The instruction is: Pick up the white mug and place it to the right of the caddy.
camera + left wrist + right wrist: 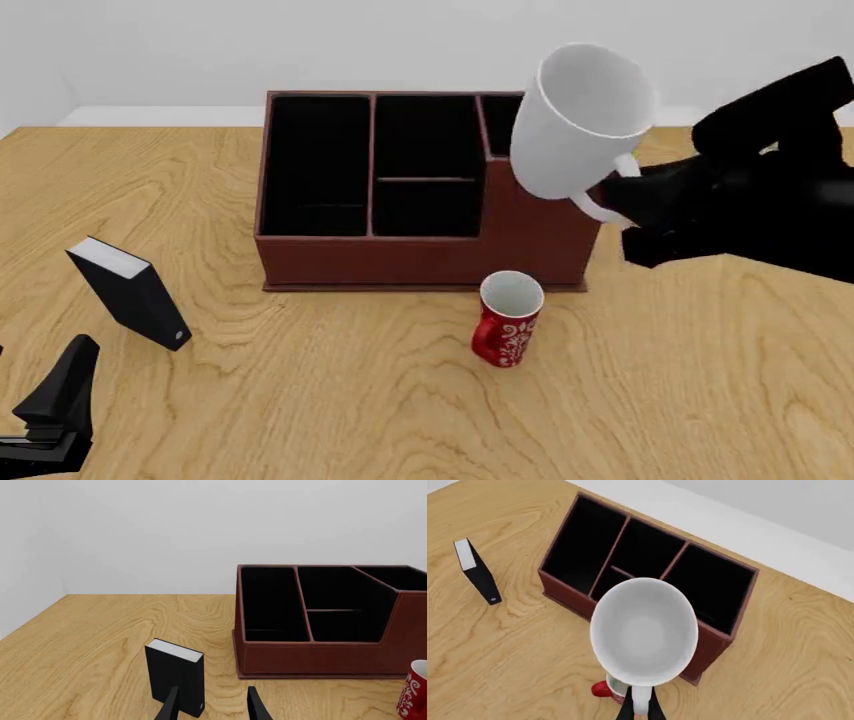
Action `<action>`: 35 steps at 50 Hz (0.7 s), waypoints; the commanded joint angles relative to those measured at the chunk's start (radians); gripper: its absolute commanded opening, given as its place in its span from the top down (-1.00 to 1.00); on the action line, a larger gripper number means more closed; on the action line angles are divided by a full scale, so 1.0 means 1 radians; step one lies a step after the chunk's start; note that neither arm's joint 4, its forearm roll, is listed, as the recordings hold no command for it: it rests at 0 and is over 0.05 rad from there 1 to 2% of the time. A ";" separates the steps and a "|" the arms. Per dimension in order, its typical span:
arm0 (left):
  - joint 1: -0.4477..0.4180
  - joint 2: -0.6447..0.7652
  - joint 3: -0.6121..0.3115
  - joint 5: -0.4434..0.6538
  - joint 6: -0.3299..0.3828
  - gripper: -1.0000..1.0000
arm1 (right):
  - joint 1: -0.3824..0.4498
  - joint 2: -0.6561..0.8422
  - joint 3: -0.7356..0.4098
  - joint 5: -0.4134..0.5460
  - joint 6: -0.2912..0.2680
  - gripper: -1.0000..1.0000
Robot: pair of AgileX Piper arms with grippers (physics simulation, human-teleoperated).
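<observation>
Two mugs, one white mug and one red floral mug, share the scene with one caddy, one black box, one wooden table and two robot arms.

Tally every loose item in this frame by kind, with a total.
Mugs: 2, glossy white ceramic mug held by right gripper, red floral mug standing on the table
Boxes: 2, reddish-brown compartment caddy, small black box with white top
Total: 4
</observation>
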 commanded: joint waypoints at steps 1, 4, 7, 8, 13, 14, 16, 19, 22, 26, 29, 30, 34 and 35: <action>0.000 0.000 0.000 0.000 0.000 -1.00 | -0.140 -0.147 0.011 0.096 0.002 1.00; 0.000 0.000 0.000 0.000 0.000 -1.00 | -0.169 -0.168 0.014 0.112 0.003 1.00; 0.000 0.000 0.000 0.000 0.000 -1.00 | -0.197 -0.186 0.017 0.123 0.010 1.00; 0.000 0.000 0.000 0.000 0.000 -1.00 | -0.204 -0.191 0.017 0.126 0.011 1.00; 0.000 0.000 0.000 0.000 0.000 -1.00 | -0.250 -0.211 0.019 0.138 0.011 1.00; 0.000 0.000 0.000 0.000 0.000 -1.00 | -0.267 -0.218 0.017 0.142 0.012 1.00; 0.000 0.000 0.000 0.000 0.000 -1.00 | -0.297 -0.230 0.012 0.151 0.016 1.00; 0.000 0.000 0.000 0.000 0.000 -1.00 | -0.317 -0.238 0.006 0.160 0.025 1.00; 0.000 0.000 0.000 0.000 0.000 -1.00 | -0.339 -0.236 -0.002 0.161 0.038 1.00; 0.000 0.000 0.000 0.000 0.000 -1.00 | -0.371 -0.230 -0.013 0.160 0.045 1.00; 0.000 0.000 0.000 0.000 0.000 -1.00 | -0.378 -0.225 -0.019 0.159 0.048 1.00; 0.000 0.000 0.000 0.000 0.000 -1.00 | -0.391 -0.222 -0.021 0.158 0.046 1.00; 0.000 0.000 0.000 0.000 0.000 -1.00 | -0.413 -0.201 -0.022 0.145 0.050 1.00; 0.000 0.000 0.000 0.000 0.000 -1.00 | -0.418 -0.195 -0.024 0.141 0.052 1.00</action>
